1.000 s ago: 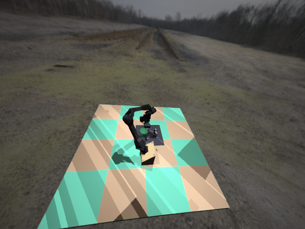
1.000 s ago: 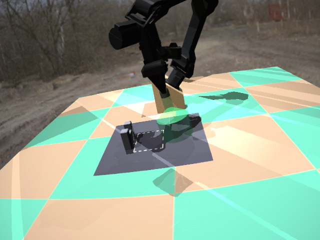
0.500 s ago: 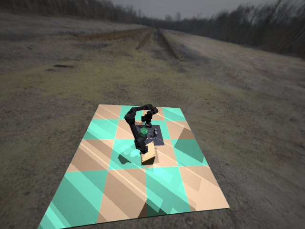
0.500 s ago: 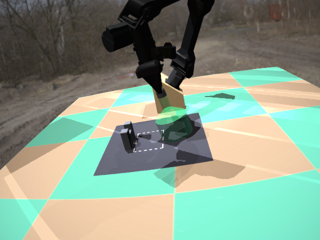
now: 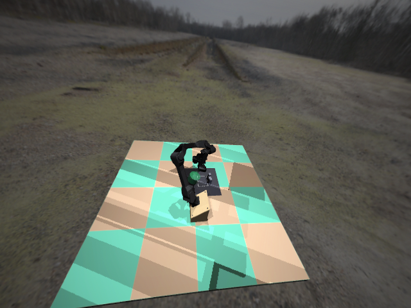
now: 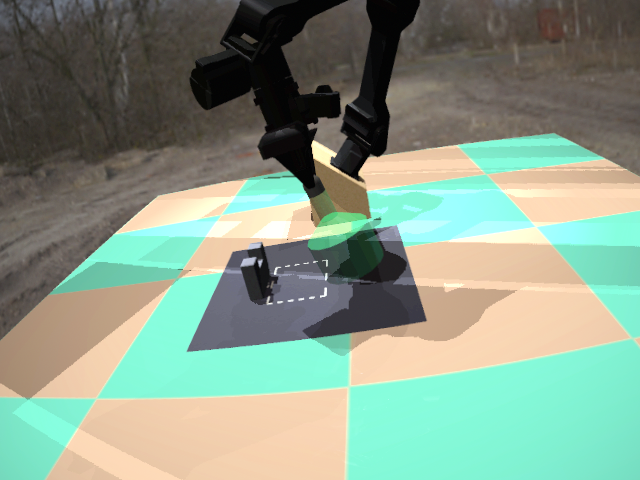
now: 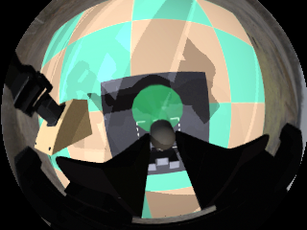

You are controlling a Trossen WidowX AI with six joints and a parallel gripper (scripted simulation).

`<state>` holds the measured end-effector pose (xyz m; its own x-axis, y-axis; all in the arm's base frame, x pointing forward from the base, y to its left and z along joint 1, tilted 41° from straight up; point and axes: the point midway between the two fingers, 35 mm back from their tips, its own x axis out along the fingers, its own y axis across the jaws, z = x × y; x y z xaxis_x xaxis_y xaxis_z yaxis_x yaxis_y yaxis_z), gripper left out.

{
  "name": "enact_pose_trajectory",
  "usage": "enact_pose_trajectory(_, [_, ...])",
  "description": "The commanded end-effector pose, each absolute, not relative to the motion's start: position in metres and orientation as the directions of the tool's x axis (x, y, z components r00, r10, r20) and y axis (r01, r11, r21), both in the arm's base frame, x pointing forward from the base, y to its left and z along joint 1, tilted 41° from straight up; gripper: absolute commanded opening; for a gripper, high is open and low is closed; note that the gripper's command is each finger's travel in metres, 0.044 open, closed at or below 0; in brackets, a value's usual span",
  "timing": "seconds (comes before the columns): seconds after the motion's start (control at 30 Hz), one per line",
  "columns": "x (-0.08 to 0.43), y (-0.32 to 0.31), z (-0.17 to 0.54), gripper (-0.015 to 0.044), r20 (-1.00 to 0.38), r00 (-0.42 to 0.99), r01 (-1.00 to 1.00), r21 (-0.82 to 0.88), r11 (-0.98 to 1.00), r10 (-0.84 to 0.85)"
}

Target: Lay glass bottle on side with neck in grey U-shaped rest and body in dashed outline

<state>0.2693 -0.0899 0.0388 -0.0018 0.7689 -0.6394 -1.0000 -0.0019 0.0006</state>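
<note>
Bare trees [image 5: 371,29] [image 6: 77,77] stand beyond a checkered board [image 5: 169,265] [image 6: 465,423] [image 7: 163,43].

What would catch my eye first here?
Probably the green glass bottle, tilted over the dark mat, its neck held in the fingers of a black arm. Next, the bright mint-and-peach checkered surface underneath, and the small grey U-shaped rest beside a dashed white outline.
</note>
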Motion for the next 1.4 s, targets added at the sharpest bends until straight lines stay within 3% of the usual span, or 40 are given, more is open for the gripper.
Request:
enact_pose_trajectory(0.0, [0.270, -0.098, 0.033, 0.0107, -0.647, -0.002, -1.000, -0.001, -0.004, 0.763])
enact_pose_trajectory(1.37, [0.270, -0.130, -0.007, 0.0107, -0.586, 0.012, -1.000, 0.016, 0.027, 0.810])
